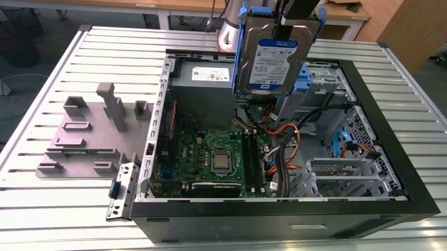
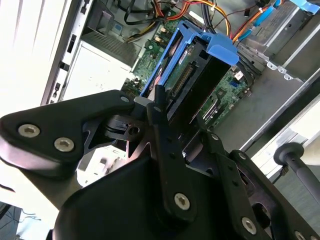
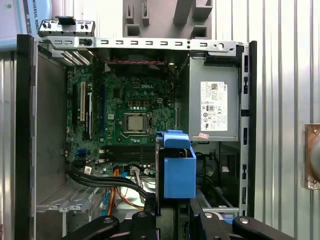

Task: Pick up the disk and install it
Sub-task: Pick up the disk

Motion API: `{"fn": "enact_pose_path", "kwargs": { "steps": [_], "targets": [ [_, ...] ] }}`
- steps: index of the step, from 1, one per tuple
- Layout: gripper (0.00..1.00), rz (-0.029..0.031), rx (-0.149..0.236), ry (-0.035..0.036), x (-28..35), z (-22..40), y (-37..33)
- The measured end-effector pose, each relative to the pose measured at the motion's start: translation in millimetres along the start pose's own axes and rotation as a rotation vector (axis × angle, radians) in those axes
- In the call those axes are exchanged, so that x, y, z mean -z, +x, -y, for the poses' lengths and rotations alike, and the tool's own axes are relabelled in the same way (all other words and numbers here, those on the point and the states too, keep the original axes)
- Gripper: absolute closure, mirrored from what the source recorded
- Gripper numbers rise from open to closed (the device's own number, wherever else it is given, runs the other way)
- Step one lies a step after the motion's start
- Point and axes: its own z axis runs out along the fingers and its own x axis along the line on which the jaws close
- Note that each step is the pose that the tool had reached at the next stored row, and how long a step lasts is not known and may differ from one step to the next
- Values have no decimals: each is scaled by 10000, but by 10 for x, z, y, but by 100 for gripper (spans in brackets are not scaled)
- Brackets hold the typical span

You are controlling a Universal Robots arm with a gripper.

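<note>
So, you had pickup done: gripper (image 1: 292, 20) fingers clamped on disk (image 1: 269, 60), upper centre of exterior view, above open case (image 1: 391, 141). Install step pending; I'd guess it needed carrier squared to drive cage (image 1: 328, 86).

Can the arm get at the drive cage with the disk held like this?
Probably yes. The case is open on top. The tool holds the disk upright above it, beside the cage, with nothing seen between. Cables lie lower, by the board.
</note>
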Motion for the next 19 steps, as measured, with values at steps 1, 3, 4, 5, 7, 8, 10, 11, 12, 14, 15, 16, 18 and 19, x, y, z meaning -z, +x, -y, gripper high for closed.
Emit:
{"fn": "enact_pose_path", "kwargs": {
  "steps": [1, 3, 4, 5, 7, 8, 10, 11, 12, 14, 15, 16, 18, 19],
  "targets": [
    [65, 0, 0, 0, 0, 0, 10],
    [65, 0, 0, 0, 1, 1, 32],
    [65, 0, 0, 0, 1, 1, 43],
    [65, -1, 0, 0, 2, 1, 53],
    [65, 0, 0, 0, 2, 2, 74],
    [65, 0, 0, 0, 2, 2, 84],
    [65, 0, 0, 0, 2, 3, 105],
    [65, 0, 0, 0, 2, 3, 115],
    [65, 0, 0, 0, 3, 3, 125],
    [65, 0, 0, 0, 3, 4, 146],
    [65, -1, 0, 0, 4, 4, 157],
    [65, 0, 0, 0, 3, 5, 167],
    [65, -1, 0, 0, 4, 5, 190],
    [65, -2, -1, 0, 5, 6, 200]
  ]
}}
